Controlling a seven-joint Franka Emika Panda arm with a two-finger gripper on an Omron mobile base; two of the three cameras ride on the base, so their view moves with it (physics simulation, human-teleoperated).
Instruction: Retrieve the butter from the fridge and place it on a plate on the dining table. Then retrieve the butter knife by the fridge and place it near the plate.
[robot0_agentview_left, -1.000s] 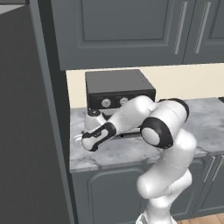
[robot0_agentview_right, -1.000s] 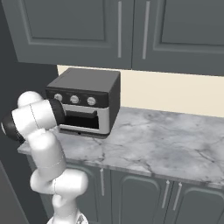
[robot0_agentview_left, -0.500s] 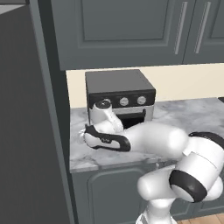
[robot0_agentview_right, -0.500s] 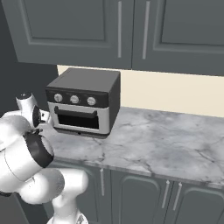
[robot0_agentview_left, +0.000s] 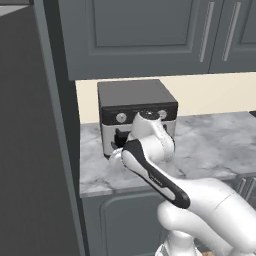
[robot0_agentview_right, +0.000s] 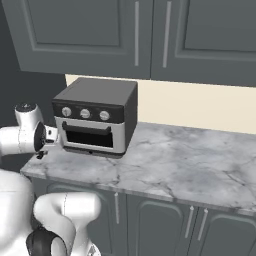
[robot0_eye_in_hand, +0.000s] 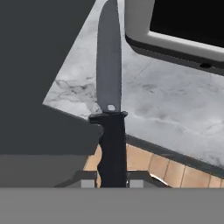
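Butter knife: one butter knife (robot0_eye_in_hand: 110, 105), dark handle, grey blade, pointing away from the hand.
Jaws: the jaws pinch the knife's handle, one on each side.
Where: the knife hangs over the edge of the counter (robot0_eye_in_hand: 175, 109), just in front of the oven.
Oven: one small grey toaster oven (robot0_agentview_right: 97, 116) with three knobs, standing on the counter.
Counter: grey-veined marble, dark grey cabinets (robot0_agentview_right: 165, 222) below.
Room: dark grey wall cabinets (robot0_agentview_left: 150, 35) above, cream wall (robot0_agentview_right: 200, 107) behind, fridge (robot0_agentview_left: 30, 150) at the left.
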